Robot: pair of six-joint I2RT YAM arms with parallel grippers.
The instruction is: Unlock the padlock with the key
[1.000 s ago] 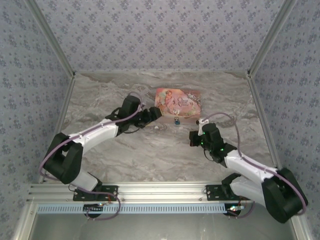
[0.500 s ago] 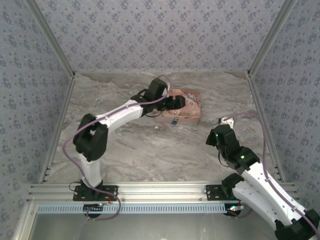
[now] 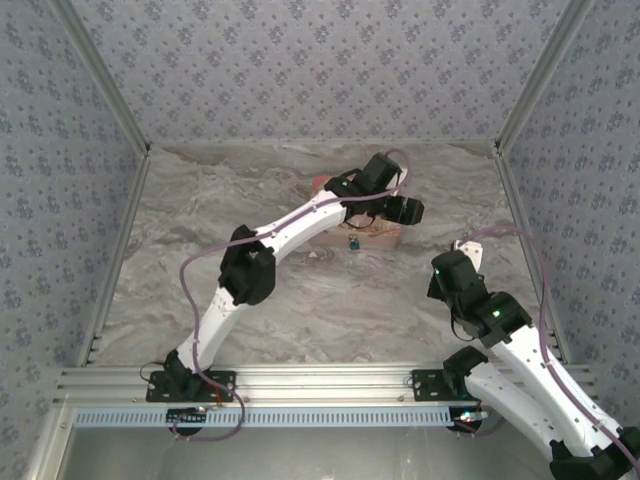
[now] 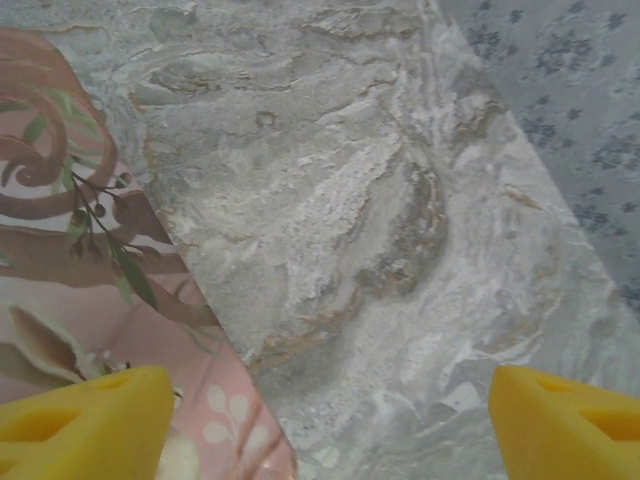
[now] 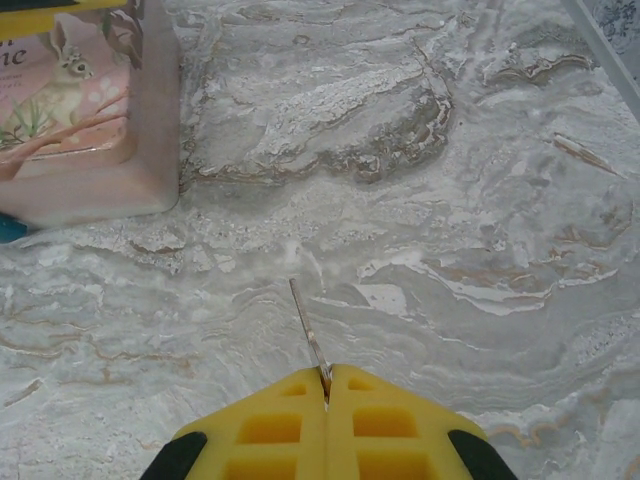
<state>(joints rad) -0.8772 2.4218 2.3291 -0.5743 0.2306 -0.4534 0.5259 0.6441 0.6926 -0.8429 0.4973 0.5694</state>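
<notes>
Right claw (image 5: 326, 388): I'm pinching a thin metal key (image 5: 306, 322) in shut yellow jaws | left claw (image 4: 330, 415): I'm holding it wide over a pink box (image 4: 70, 300) corner on veined marble (image 4: 400, 200)

Overhead looks down; close wrist views share the box (image 5: 80, 110).

My bench (image 3: 250, 200) is grey and white with brown swirls, like marble. The walls (image 3: 320, 60) around me are grey-blue with little dark flowers all over. The box (image 5: 70, 110) is pink, with a pale rabbit and green and brown leaves drawn on it. The padlock (image 3: 353, 242) is blue-teal. The key (image 5: 308, 335) is silver. My left jaws and my right jaws are bright yellow. My arms (image 3: 300, 222) are white with black joints.
</notes>
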